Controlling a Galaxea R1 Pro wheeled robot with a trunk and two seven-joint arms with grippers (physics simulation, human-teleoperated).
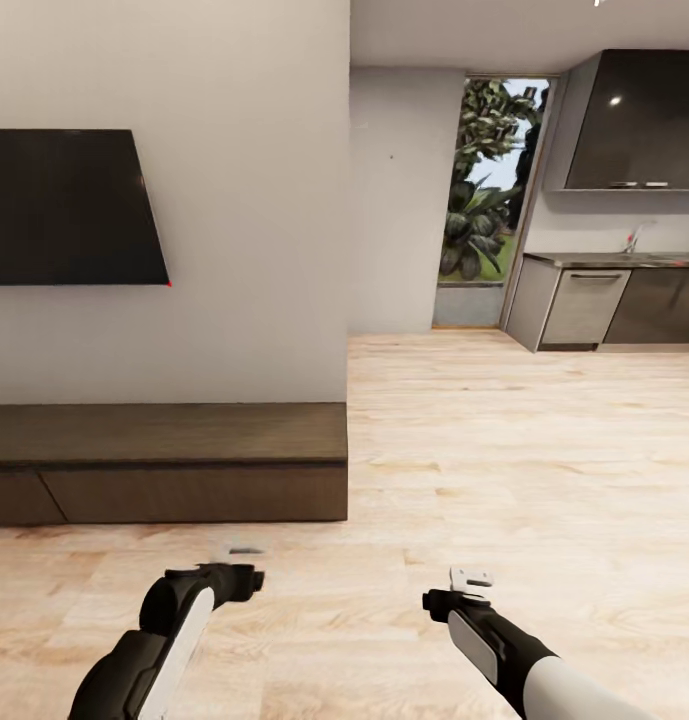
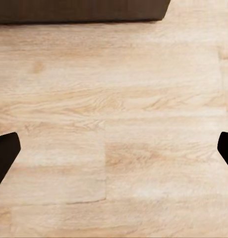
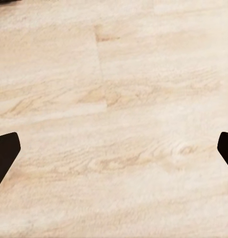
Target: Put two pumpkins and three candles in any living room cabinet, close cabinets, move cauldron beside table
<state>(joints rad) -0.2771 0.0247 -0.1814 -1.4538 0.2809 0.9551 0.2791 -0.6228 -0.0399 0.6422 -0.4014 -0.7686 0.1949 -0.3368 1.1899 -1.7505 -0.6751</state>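
Transit step, by the look of it: no pumpkins, candles, cauldron or coffee table in sight, so still searching or heading to fetch one. Nothing carried.

Left gripper [image 1: 246, 552] low over the floor [image 1: 504, 470], fingers [image 2: 5, 153] spread wide in the left wrist view, dark tips at both side edges, bare planks between. Empty. Right gripper [image 1: 471, 577] same story: fingers [image 3: 5, 153] wide apart in the right wrist view, only floorboards between, holding nothing.

Cabinet [image 1: 164, 465] ahead and to the left: long, low, dark brown, against the white wall [image 1: 234, 300] under the black TV [image 1: 69, 205]. Drawer fronts flush, all shut as far as visible; left end cut off by the frame. Right-hand corner of the cabinet in line with the wall's end. Strip of its dark front also visible in the left wrist view, near the left gripper but apart from it.

Next move, as a guess: turn or drive the base to find the items, probably off to one side, then return here and pull a drawer open. Fingers already wide enough for a grab.

Room for moving: broad open floor straight ahead and to the right, running to the grey kitchen units [image 1: 604, 305] and window [image 1: 489, 180] at the far end. Tight side is the left, cabinet front edge and its corner close to the left arm; worth watching when swinging round.
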